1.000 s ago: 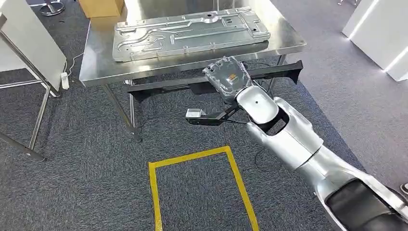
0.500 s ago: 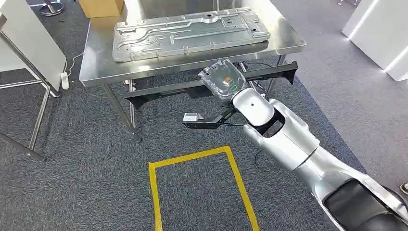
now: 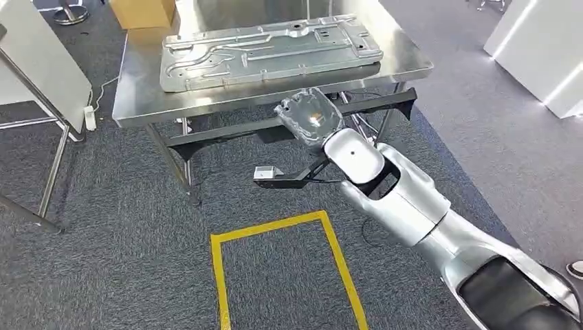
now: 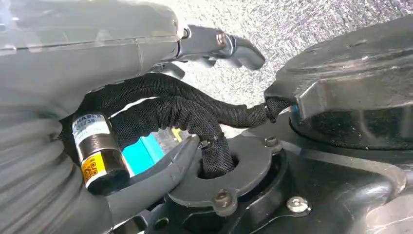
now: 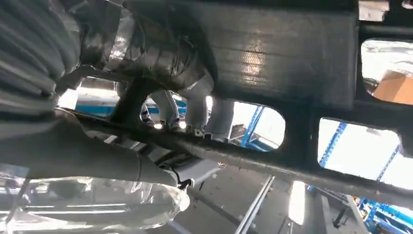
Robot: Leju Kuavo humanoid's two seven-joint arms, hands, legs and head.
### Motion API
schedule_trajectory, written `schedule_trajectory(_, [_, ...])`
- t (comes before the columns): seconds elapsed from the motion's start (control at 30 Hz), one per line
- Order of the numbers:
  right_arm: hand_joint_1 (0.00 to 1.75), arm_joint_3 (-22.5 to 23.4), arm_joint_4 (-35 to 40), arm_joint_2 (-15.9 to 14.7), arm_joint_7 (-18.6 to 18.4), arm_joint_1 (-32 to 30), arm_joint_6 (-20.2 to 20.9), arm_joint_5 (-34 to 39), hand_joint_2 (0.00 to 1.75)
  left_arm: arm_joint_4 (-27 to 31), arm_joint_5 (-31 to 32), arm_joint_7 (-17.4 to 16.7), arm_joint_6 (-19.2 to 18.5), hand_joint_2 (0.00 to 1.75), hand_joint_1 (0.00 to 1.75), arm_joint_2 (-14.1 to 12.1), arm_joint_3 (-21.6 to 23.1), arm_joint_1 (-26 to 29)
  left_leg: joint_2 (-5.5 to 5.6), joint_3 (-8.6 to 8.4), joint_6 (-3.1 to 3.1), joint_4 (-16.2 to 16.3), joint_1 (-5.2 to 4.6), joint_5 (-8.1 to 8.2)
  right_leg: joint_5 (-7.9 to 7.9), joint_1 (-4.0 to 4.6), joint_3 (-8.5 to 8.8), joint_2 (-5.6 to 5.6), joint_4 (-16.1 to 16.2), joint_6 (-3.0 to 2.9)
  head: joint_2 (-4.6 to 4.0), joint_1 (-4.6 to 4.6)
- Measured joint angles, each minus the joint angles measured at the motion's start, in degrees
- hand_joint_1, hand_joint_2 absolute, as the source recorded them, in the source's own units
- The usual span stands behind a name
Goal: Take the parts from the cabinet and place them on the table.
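My right hand [image 3: 311, 118] grasps the long black frame part [image 3: 227, 129], held level just below the steel table's [image 3: 137, 103] near edge. A stamped metal panel [image 3: 268, 49] lies on top at 12 o'clock. Left hand [image 4: 73, 58]: cannot tell its state.

We see a brushed steel table [image 3: 137, 103] with a dull sheen, bearing a pressed grey metal panel [image 3: 268, 51], matt and ribbed. The long black part [image 3: 227, 130] looks like matt plastic, the arm [image 3: 402, 199] is glossy silver, and the carpet [image 3: 124, 261] is rough grey cloth
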State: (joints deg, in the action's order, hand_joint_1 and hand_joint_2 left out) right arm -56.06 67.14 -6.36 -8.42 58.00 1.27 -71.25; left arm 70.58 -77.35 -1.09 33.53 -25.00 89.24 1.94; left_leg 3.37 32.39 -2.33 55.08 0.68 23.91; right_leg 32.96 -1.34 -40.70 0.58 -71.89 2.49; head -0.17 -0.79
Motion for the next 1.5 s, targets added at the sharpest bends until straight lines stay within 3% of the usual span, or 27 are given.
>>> schedule_trajectory(0.03, [1.75,0.0,0.0,0.0,0.0,-0.2,0.0,0.0,1.75,0.0,0.0,0.0,0.0,1.75,0.00,0.1,0.0,0.0,-0.02,0.01,0.18,0.2,0.07,0.18,0.16,-0.21,-1.50,-0.05,-2.3,0.26,0.00,0.00])
schedule_trajectory(0.07, [1.75,-0.1,0.0,0.0,0.0,-0.4,0.0,0.0,1.75,0.0,0.0,0.0,0.0,1.75,0.00,0.1,0.0,0.0,0.01,-0.01,0.42,0.5,0.20,0.45,-1.10,-0.44,-1.42,-0.14,-1.7,0.50,0.00,0.02])
schedule_trajectory(0.1, [1.75,-0.1,0.0,-0.1,0.0,-0.4,0.1,0.0,1.75,-0.1,0.0,0.0,0.0,1.75,0.00,0.1,0.0,0.0,0.07,0.00,0.76,0.9,0.40,0.80,-3.32,-0.67,-0.17,-0.22,1.3,0.74,0.00,0.00])
schedule_trajectory(0.17, [1.75,-0.1,0.0,-0.2,0.0,-0.3,0.0,0.0,1.75,-0.1,0.0,0.0,0.0,1.75,0.00,0.1,0.0,0.0,0.16,0.12,1.70,2.5,0.86,2.01,-8.17,-1.24,4.64,-0.19,11.0,1.41,0.00,0.00])
schedule_trajectory(0.2, [1.75,-0.1,-0.1,-0.2,0.0,-0.3,0.0,0.0,1.75,-0.3,0.0,0.0,0.0,1.75,0.00,0.1,0.0,0.0,0.23,0.79,2.35,3.2,0.67,2.61,-6.62,-0.98,4.66,0.87,10.9,1.32,0.00,0.07])
schedule_trajectory(0.23, [1.75,-0.2,0.0,-0.1,0.0,-0.2,0.0,0.0,1.75,-0.3,0.0,0.0,0.0,1.75,0.00,0.0,0.0,-0.1,0.21,1.19,2.83,4.4,0.46,3.15,-6.80,-0.96,4.55,1.00,11.4,0.23,0.00,0.09])
schedule_trajectory(0.33, [1.75,-0.3,0.0,-0.2,0.0,-0.4,0.1,0.0,1.75,-0.5,0.2,0.0,0.0,1.75,0.00,0.0,0.0,0.1,0.46,1.01,3.50,3.8,0.66,3.08,-6.52,-0.60,4.26,0.63,10.8,-1.27,0.00,0.00])
schedule_trajectory(0.37, [1.75,-0.3,0.1,0.0,0.0,-0.3,0.1,0.0,1.75,-0.5,0.2,0.0,0.0,1.75,0.00,0.0,0.0,-0.1,0.10,1.14,3.75,4.1,0.77,3.50,-6.52,-0.90,4.62,0.31,11.1,-1.85,0.00,-0.04])
schedule_trajectory(0.4, [1.75,-0.3,0.1,0.1,0.0,-0.3,0.1,0.0,1.75,-0.5,0.2,0.0,0.0,1.75,0.00,0.0,0.0,-0.1,-1.39,1.53,3.88,5.7,0.65,4.13,-6.32,-0.88,4.95,0.20,11.1,-2.23,0.00,-0.02])
schedule_trajectory(0.5, [1.75,-0.3,0.2,0.1,0.0,-0.3,0.1,0.0,1.75,-0.6,0.2,0.0,0.0,1.75,0.00,0.0,0.1,-0.1,-2.72,8.22,4.18,18.0,0.61,9.11,-5.74,-0.40,5.51,-0.44,11.1,-3.01,0.00,-0.07])
schedule_trajectory(0.53, [1.75,-0.3,0.2,0.1,0.0,-0.5,0.1,0.0,1.75,-0.6,0.2,0.0,0.0,1.75,0.00,0.0,0.1,-0.1,-2.81,10.50,4.13,21.3,0.61,9.56,-5.53,-0.19,5.65,-0.63,11.1,-3.09,0.00,-0.07])
schedule_trajectory(0.57, [1.75,-0.4,0.2,0.1,0.0,-0.5,0.1,0.0,1.75,-0.7,0.2,0.0,0.1,1.75,0.00,0.0,0.1,-0.1,-2.86,11.28,4.00,21.7,0.61,8.68,-5.35,-0.03,5.84,-0.75,11.1,-3.09,0.00,-0.04])
schedule_trajectory(0.6, [1.75,-0.4,0.2,0.1,0.0,-0.5,0.2,0.0,1.75,-0.7,0.2,0.0,0.1,1.75,0.00,0.0,0.1,-0.1,-2.88,11.06,3.86,20.2,0.61,7.02,-5.17,0.06,6.06,-0.83,11.1,-3.09,0.00,-0.07])
schedule_trajectory(0.7, [1.75,-0.4,0.2,0.1,0.0,-0.2,0.2,0.0,1.75,-0.8,0.2,0.0,0.1,1.75,0.00,0.0,0.1,-0.1,-3.19,5.67,2.87,6.7,0.36,-0.97,-4.19,0.18,7.48,-1.14,11.1,-2.75,0.00,-0.07])
schedule_trajectory(0.77, [1.75,-0.4,0.2,0.2,-0.2,0.0,0.2,0.0,1.75,-0.9,0.2,0.0,0.1,1.75,0.00,0.0,0.2,-0.1,-3.63,4.24,2.42,4.7,-0.55,0.39,-4.14,0.40,7.64,-1.24,11.8,-2.04,0.00,-0.09])
schedule_trajectory(0.87, [1.75,-0.4,0.3,0.4,-0.5,-0.1,0.4,-0.6,1.75,-0.9,0.3,-0.1,0.0,1.75,0.00,0.0,0.2,0.0,-3.09,4.37,1.75,4.6,-0.59,0.66,-4.25,0.39,8.25,-1.62,12.9,-1.12,0.00,-0.04])
schedule_trajectory(0.93, [1.75,-0.4,0.4,1.1,-1.3,0.1,0.3,-1.8,1.75,-0.9,0.1,-0.1,-0.2,1.75,0.00,0.0,0.2,-0.1,-2.92,2.90,1.12,3.3,-0.04,0.55,-3.31,0.47,8.41,-1.44,11.9,-0.58,0.00,0.02])
schedule_trajectory(0.97, [1.75,-0.5,0.5,1.5,-1.5,0.4,0.3,-2.1,1.75,-1.0,0.1,-0.1,-0.4,1.75,0.00,0.1,0.2,-0.2,-2.99,2.49,0.56,3.1,-0.07,0.74,-1.98,0.44,6.92,-1.23,9.0,-0.54,0.00,0.09])
schedule_trajectory(1.03, [1.75,-0.6,0.5,1.8,-1.8,0.5,0.4,-2.3,1.75,-1.1,0.0,-0.1,-0.6,1.75,0.00,0.1,0.2,-0.3,-2.90,2.03,-0.01,3.1,-0.30,1.24,1.52,0.58,1.24,-0.95,-0.7,-0.47,0.00,0.07])
schedule_trajectory(1.1, [1.75,-0.9,0.5,2.2,-1.8,0.2,0.4,-2.3,1.75,-1.2,0.0,-0.1,-0.6,1.75,0.00,0.1,0.2,-0.3,-2.55,1.54,-0.25,3.2,-0.62,1.72,1.26,0.60,-2.47,-0.84,-5.2,-0.56,0.00,0.07])
schedule_trajectory(1.17, [1.75,-1.1,0.5,2.2,-1.8,0.1,0.4,-2.3,1.75,-1.3,0.0,-0.1,-0.6,1.75,0.00,0.1,0.2,-0.3,-1.97,0.51,-0.28,3.2,-1.05,2.42,-4.32,0.96,-0.84,-0.75,0.8,-1.37,0.00,0.09])
schedule_trajectory(1.23, [1.75,-1.2,0.5,2.3,-1.9,0.2,0.4,-2.4,1.75,-1.3,0.0,-0.1,-0.7,1.75,0.00,0.2,0.2,-0.3,-1.71,-0.63,-0.28,3.2,-1.35,3.18,-9.82,1.73,2.96,-0.43,10.9,-3.15,0.00,0.11])
schedule_trajectory(1.27, [1.75,-1.2,0.5,2.4,-1.9,0.3,0.4,-2.4,1.75,-1.3,0.0,-0.1,-0.7,1.75,0.00,0.5,0.2,-0.3,-1.75,-0.49,0.09,3.3,-1.69,3.46,-8.99,1.81,3.89,-0.51,11.3,-3.90,0.00,-0.18])
schedule_trajectory(1.37, [1.75,-1.4,0.5,2.8,-2.1,0.5,0.3,-3.2,1.75,-1.5,-0.1,-0.2,-0.9,1.75,0.00,0.4,0.3,-0.3,-1.78,-0.63,0.84,2.8,-0.95,3.67,-8.40,2.32,4.48,-0.45,12.8,-4.09,0.00,-0.02])
schedule_trajectory(1.4, [1.75,-1.4,0.4,3.3,-2.4,0.6,0.2,-4.0,1.75,-1.6,-0.3,-0.3,-1.3,1.75,0.00,0.3,0.3,-0.4,-1.81,-1.14,1.20,2.5,-1.56,3.92,-8.48,1.52,5.21,-0.42,13.9,-4.11,0.00,-0.11])
schedule_trajectory(1.43, [1.75,-1.4,0.3,4.2,-2.8,0.6,0.3,-5.0,1.75,-2.0,-0.6,-0.3,-2.0,1.75,0.00,0.2,0.3,-0.4,-2.12,-1.29,1.49,2.9,-1.28,4.33,-8.63,1.24,6.22,-0.64,14.9,-3.90,0.00,-0.07])
schedule_trajectory(1.5, [1.75,-1.4,0.0,6.3,-3.4,1.3,0.3,-6.1,1.75,-2.9,-0.8,-0.4,-3.3,1.75,0.00,0.1,0.3,-0.6,-2.43,1.85,2.49,8.7,-0.74,6.77,-8.36,0.85,6.98,-0.63,15.3,-4.27,0.00,-0.31])
